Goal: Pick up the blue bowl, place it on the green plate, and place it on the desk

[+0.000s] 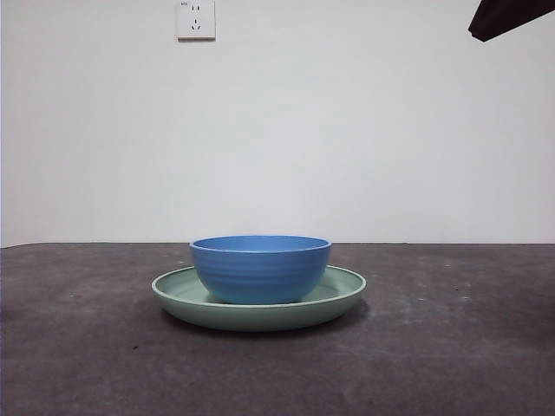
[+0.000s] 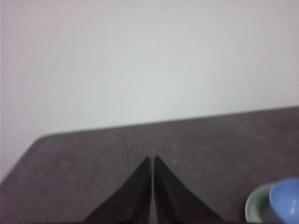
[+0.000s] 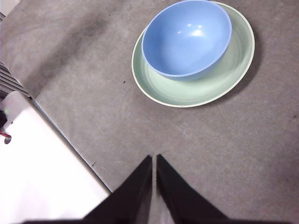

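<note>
The blue bowl point(image 1: 260, 268) stands upright inside the green plate point(image 1: 340, 293), a little off its centre, and the plate rests on the dark desk point(image 1: 451, 347). From above, the right wrist view shows the same pair: bowl point(image 3: 187, 37) in plate point(image 3: 233, 70). My right gripper point(image 3: 153, 158) hovers high over the desk, apart from the plate, jaws shut and empty. My left gripper point(image 2: 153, 159) is also shut and empty, away from the bowl point(image 2: 286, 199) and plate point(image 2: 256, 205), which show only partly at that picture's corner. A black arm tip point(image 1: 507, 17) shows at the front view's top right corner.
A white wall with a socket point(image 1: 196, 19) stands behind the desk. The desk's edge and a white surface point(image 3: 42, 172) beyond it appear in the right wrist view. Bare desk point(image 1: 87, 347) lies on both sides of the plate.
</note>
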`<state>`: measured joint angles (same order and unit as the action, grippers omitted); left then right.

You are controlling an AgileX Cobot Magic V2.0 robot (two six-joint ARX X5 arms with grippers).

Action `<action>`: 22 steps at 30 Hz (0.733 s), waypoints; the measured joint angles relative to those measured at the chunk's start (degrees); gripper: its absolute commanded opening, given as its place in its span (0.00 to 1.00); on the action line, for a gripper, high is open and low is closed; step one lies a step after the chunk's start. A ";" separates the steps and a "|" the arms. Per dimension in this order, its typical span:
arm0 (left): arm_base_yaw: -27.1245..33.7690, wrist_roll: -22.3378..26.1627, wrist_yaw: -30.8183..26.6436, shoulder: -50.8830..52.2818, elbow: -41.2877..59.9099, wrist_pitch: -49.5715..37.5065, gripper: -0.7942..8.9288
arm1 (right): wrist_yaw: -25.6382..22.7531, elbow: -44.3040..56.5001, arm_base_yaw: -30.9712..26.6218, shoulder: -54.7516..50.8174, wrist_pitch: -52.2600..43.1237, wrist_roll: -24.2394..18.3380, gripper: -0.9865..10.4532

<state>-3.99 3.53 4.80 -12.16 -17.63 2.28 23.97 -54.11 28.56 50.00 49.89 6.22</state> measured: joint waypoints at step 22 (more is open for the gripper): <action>0.22 -1.01 -0.28 11.89 15.76 5.42 0.09 | 0.00 0.00 0.00 0.00 0.00 0.00 0.09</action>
<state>-3.77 2.52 4.51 -0.27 -1.87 7.70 23.97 -54.11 28.56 50.00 49.89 6.22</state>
